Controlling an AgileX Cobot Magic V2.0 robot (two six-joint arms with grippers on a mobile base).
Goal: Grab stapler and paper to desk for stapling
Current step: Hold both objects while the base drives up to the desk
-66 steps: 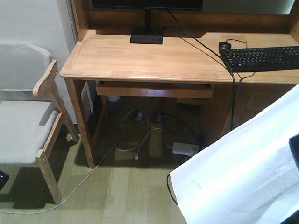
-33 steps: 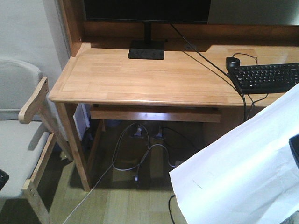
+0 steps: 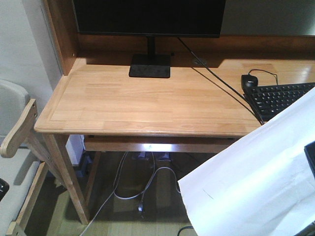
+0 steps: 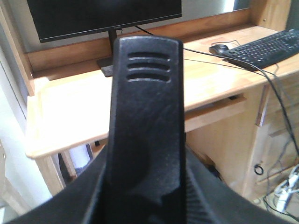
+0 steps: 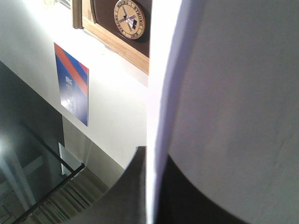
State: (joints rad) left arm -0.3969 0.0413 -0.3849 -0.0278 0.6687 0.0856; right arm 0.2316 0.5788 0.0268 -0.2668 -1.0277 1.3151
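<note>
My left gripper (image 4: 145, 205) is clamped on the stapler (image 4: 145, 116), which stands upright and fills the middle of the wrist view, ridged end at 12 o'clock, with the desk (image 3: 147, 103) beyond it. Front view: chair arm (image 3: 17, 135) at 9 o'clock, monitor foot (image 3: 150, 66) at 12, mouse (image 3: 249, 81) and keyboard (image 3: 283, 98) at 2. My right gripper (image 5: 154, 196) is closed on the paper (image 3: 251, 182), held in the air at 4 o'clock, its top edge overlapping the keyboard in view.

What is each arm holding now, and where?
Right fingers pinch the paper near one edge. Left fingers flank the stapler at its near end, apparently gripping it.
</note>
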